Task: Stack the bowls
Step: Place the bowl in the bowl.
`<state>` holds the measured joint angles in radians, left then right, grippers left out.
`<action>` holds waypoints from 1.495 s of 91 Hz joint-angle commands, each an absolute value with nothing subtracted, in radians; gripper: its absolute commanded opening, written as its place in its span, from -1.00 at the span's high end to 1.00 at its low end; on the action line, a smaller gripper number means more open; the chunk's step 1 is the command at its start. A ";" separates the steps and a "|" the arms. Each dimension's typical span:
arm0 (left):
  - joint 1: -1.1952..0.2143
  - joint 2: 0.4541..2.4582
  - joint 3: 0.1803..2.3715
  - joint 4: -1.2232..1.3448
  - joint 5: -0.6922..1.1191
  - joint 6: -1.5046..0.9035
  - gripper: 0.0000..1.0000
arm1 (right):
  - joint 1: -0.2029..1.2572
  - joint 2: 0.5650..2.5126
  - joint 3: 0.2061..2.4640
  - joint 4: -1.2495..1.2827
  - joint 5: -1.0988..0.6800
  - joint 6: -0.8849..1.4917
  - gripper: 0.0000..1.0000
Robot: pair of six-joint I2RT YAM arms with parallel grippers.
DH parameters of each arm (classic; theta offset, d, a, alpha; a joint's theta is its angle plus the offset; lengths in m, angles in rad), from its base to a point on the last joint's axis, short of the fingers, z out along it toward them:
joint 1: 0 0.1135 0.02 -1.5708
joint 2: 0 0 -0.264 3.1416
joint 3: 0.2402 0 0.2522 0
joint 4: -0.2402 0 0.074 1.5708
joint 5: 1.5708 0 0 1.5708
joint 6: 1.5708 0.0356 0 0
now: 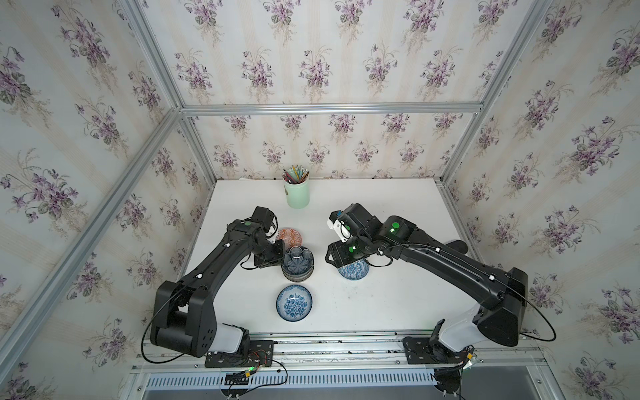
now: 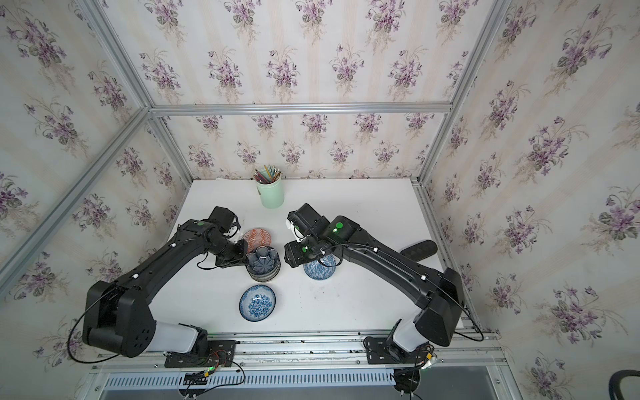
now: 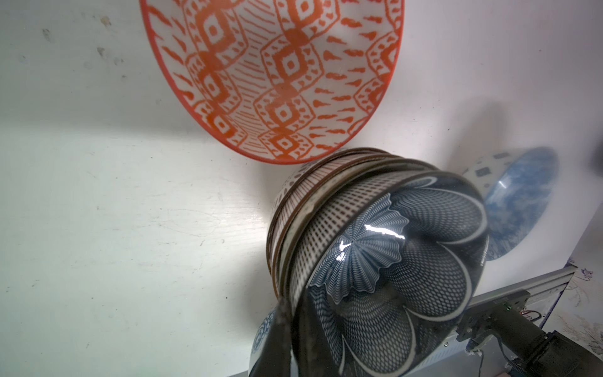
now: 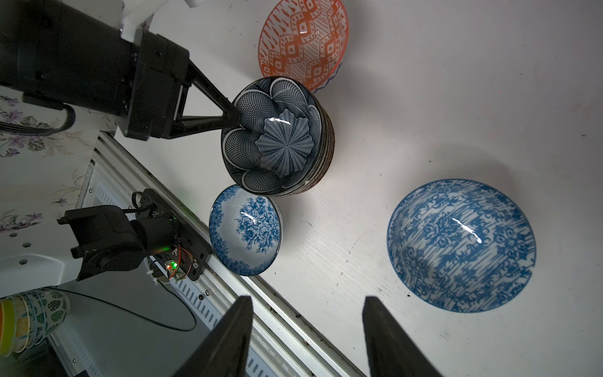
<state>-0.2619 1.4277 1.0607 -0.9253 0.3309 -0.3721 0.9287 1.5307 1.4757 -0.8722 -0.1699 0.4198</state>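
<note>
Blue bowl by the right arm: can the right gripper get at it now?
Probably yes: the right gripper is open and empty, and the blue bowl sits alone on the table near it, nothing between.

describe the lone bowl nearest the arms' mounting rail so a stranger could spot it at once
On the white table, find the stack of bowls in the middle, topped by a navy petal bowl. In front of it, toward the arms' mounting rail, sits the blue floral bowl. Unlike the other blue bowl, patterned all over, it has a rose cluster on a pale centre.
</note>
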 commanded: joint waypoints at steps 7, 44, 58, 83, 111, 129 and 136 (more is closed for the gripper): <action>-0.261 1.422 1.057 -0.915 0.353 -0.376 1.00 | 0.930 1.533 1.477 -0.863 -0.172 0.418 -0.18; -0.261 1.424 1.057 -0.912 0.387 -0.373 1.00 | 0.929 1.535 1.481 -0.865 -0.169 0.419 -0.18; -0.261 1.434 1.060 -0.920 0.388 -0.371 1.00 | 0.930 1.538 1.488 -0.873 -0.167 0.416 -0.18; -0.261 1.433 1.060 -0.926 0.388 -0.368 0.59 | 0.930 1.541 1.483 -0.871 -0.166 0.414 -0.18; -0.261 1.422 1.061 -0.929 0.388 -0.367 0.34 | 0.929 1.542 1.483 -0.873 -0.167 0.414 -0.18; -0.261 1.392 1.065 -0.936 0.368 -0.367 0.33 | 0.929 1.540 1.481 -0.873 -0.164 0.413 -0.18; -0.260 1.372 1.066 -0.938 0.349 -0.372 0.33 | 0.928 1.537 1.480 -0.873 -0.161 0.413 -0.18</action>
